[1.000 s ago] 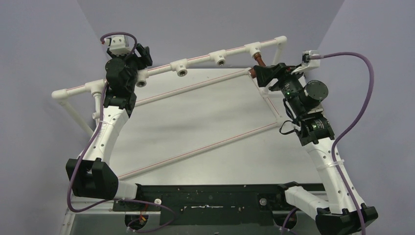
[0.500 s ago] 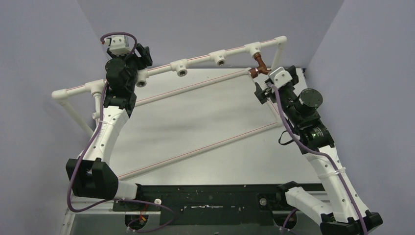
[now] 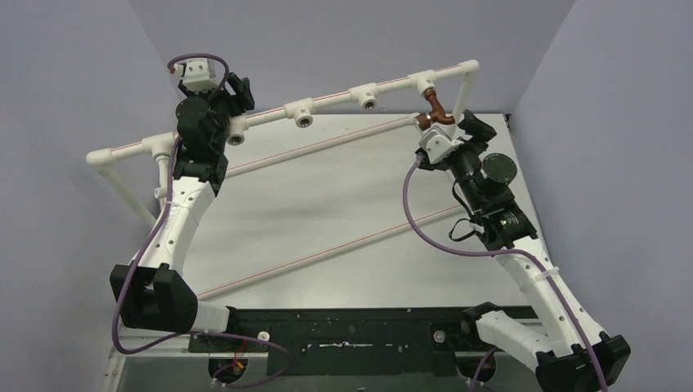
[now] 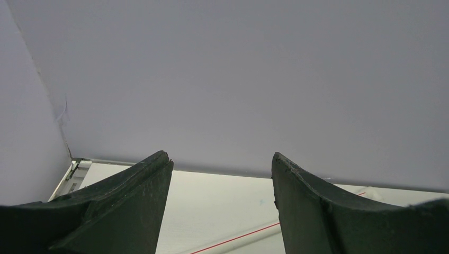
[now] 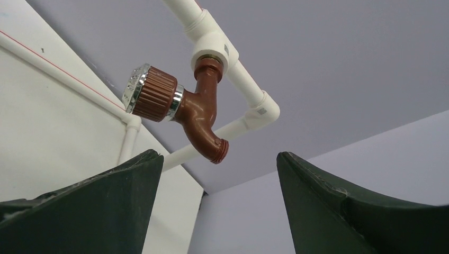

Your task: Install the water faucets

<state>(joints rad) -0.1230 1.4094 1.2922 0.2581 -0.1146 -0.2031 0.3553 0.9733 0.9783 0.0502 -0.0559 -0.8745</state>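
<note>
Item: brown faucet (image 5: 197, 114), seated in white tee socket (image 5: 212, 50), upper centre of the right wrist view. My right fingers (image 5: 95, 211): spread apart, empty, below it. My left fingers (image 4: 106, 211): parted, empty.

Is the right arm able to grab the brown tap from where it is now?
Probably yes. The right end effector is open and sits just below the brown faucet, which is attached to the white pipe fitting. Nothing shows between its fingers and the faucet.
</note>
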